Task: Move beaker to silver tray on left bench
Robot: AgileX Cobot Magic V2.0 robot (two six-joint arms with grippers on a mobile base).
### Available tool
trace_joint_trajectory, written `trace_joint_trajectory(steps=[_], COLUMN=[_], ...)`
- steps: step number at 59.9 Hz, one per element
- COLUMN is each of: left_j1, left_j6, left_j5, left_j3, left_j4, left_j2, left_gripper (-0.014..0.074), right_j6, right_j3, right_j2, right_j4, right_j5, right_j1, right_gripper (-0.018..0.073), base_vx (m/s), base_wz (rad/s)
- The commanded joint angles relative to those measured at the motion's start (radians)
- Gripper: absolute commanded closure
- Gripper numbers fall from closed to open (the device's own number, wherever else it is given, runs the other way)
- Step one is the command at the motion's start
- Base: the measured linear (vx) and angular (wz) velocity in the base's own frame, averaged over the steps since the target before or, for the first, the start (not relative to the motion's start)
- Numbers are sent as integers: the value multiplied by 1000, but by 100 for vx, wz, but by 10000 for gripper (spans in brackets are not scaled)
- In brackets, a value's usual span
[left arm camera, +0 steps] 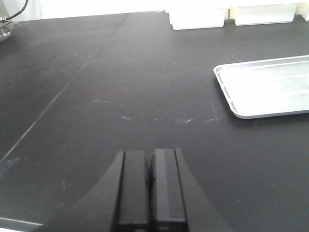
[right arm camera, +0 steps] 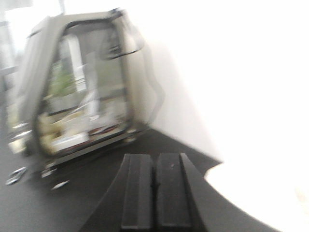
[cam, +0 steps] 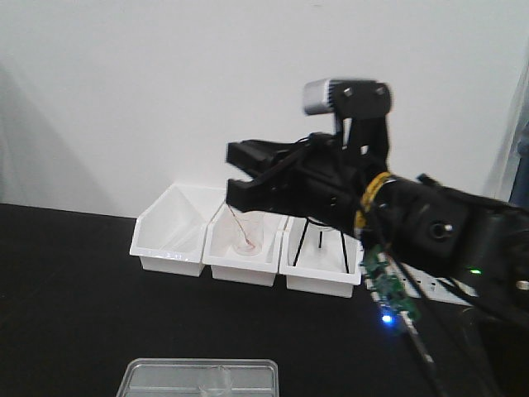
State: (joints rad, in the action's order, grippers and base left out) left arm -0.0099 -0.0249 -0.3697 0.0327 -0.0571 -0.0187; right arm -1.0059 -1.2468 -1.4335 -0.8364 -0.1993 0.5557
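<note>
Both hands pressed together, empty: left hand point(left arm camera: 150, 186) low over counter point(left arm camera: 96, 96), right hand point(right arm camera: 154, 191) raised. Beaker visible in middle white bin; grasp it before approaching silver tray point(left arm camera: 270, 87).

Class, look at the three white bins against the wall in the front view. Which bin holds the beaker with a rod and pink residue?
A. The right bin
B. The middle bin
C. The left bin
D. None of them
B: in the front view the beaker with the rod and its pink residue stands in the middle bin, with one white bin on either side.
</note>
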Motion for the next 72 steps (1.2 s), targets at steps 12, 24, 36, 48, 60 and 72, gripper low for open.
trace_joint_trajectory(steps=[12,24,36,48,60,72], left_j1=[-5,-5,-5,-5,-5,-5], left_j6=[2,2,2,2,2,2], left_j5=[75,75,75,75,75,75], left_j3=[20,20,20,20,20,20], left_j4=[3,3,3,3,3,3], left_j2=[-7,-7,-7,-7,-7,-7], left_gripper=[595,595,595,595,595,595], right_j6=[775,818,843,852,851,847], right_j3=[380,752,1013,1209,1284,1284], right_j2=[422,803,1187,1394,1457,1457], right_j4=[723,753,751,762,762,769], right_j5=[199,81,273,268,260,264], right_j1=[-34,-209,-430,-558,-608,-608], right_gripper=[575,575,575,575,575,573], base_vx=[0,0,0,0,0,0], base_wz=[0,0,0,0,0,0])
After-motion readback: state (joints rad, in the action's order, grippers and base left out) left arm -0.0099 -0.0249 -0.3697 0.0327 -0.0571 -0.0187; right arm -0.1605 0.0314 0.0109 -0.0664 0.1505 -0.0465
